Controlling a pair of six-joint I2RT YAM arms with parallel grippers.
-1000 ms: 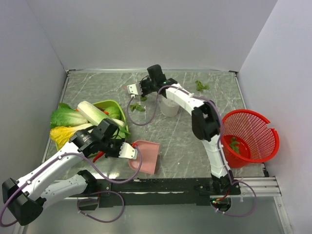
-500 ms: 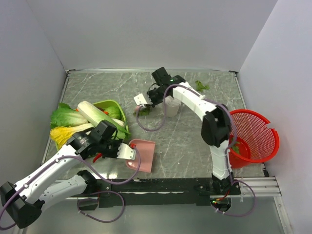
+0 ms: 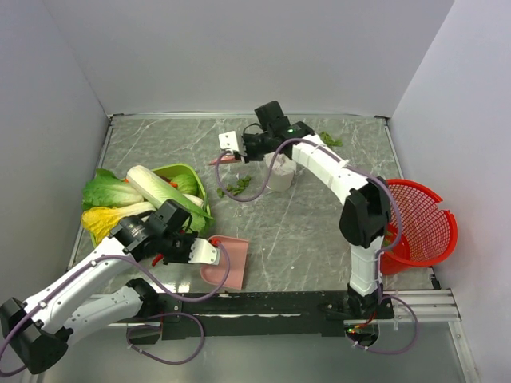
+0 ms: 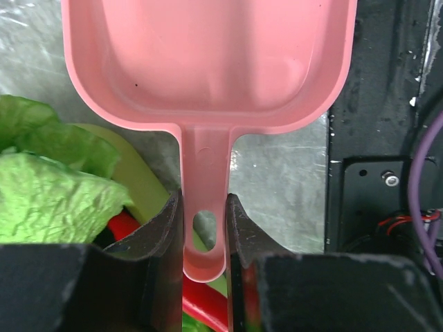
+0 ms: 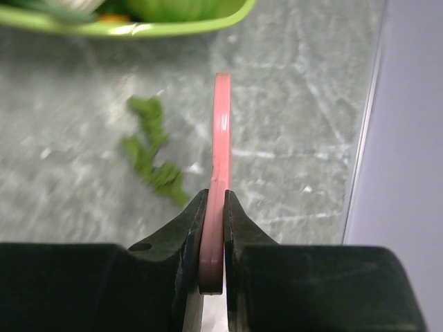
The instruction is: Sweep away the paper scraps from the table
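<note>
The sweeping is looking only partly done. One cluster of paper scraps (image 3: 236, 187) is lying loose near the middle of the worktop (image 3: 303, 231), at about 12 o'clock from the pink dustpan (image 3: 227, 259) and well apart from it. A smaller cluster (image 3: 329, 140) is sitting far back toward 1 o'clock, near the rear edge.

In the left wrist view the dustpan's tray is showing bare, so nothing is lying in it yet. The left gripper (image 4: 205, 207) is holding the dustpan by its handle, fingers clamped on either side.

The right gripper (image 5: 213, 207) is pinching a thin pink scraper (image 5: 221, 138) edge-on, fingers pressed together on it, with the scraps lying at about 10 o'clock from them in that view. Whether the scraper is touching the worktop, I cannot tell.

Both clusters are waiting to be pushed to the pan. The right arm is hiding part of the red basket (image 3: 423, 223) at 3 o'clock, so its contents are unclear.
</note>
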